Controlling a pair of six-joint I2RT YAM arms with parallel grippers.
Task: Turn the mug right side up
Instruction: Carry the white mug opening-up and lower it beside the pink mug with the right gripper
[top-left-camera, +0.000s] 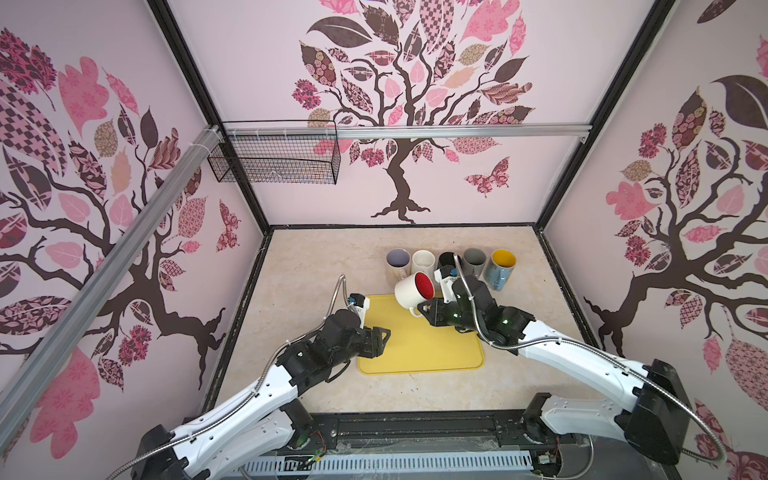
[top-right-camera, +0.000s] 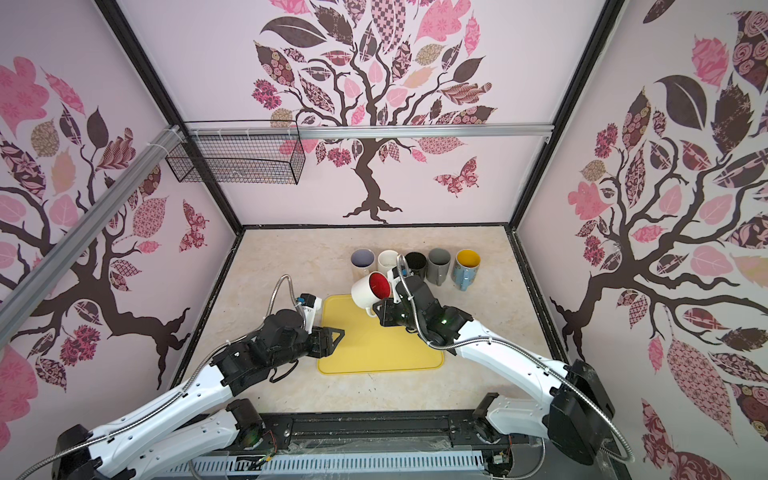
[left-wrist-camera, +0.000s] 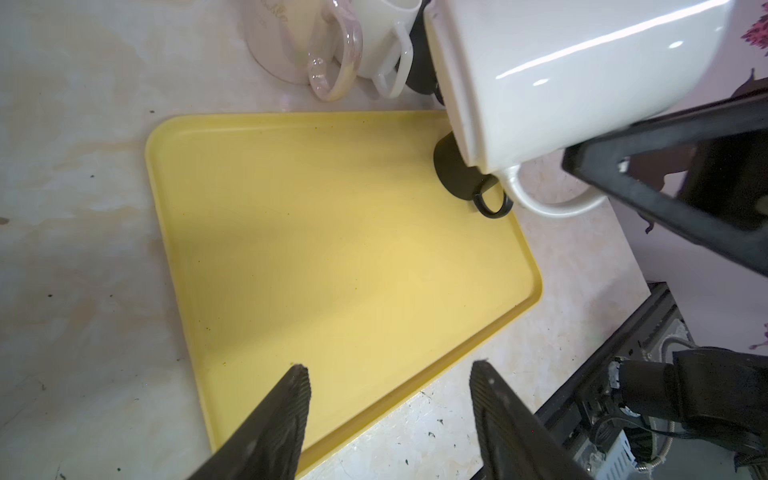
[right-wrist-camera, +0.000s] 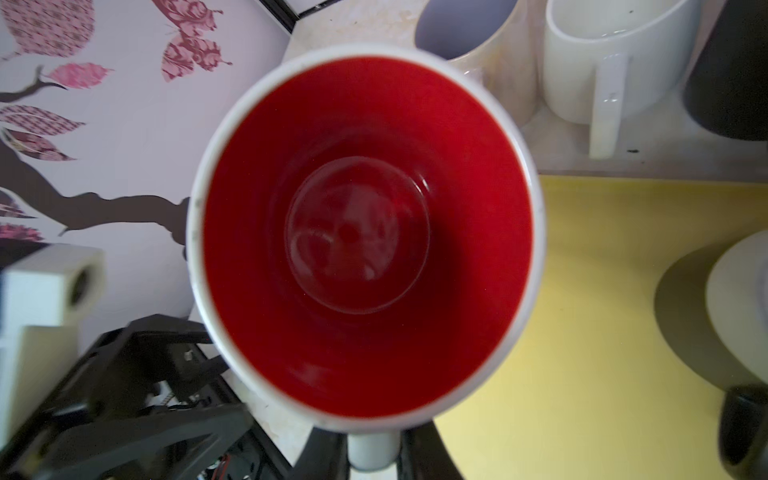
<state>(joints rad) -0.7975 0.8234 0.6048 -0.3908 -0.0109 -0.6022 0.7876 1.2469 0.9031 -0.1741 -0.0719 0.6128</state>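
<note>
Right arm: the jaws are closed tight on the handle of the mug. In the right wrist view the white handle sits clamped between the two black fingers. The arm reaches from the near right corner toward the centre, with its wrist bent over the far right part of the yellow tray.

Left arm: the jaws stand moderately wide apart and hold nothing. In the left wrist view the bare tray shows between the two fingertips. The arm extends from the near left corner, and its jaws hover over the near left edge of the tray, well apart from the mug.

Mug: white outside, red inside. It is lifted off the surface above the far edge of the tray, just near of a row of five upright mugs. It is tilted, with the mouth facing up and to the right and the handle pointing down and near.
</note>
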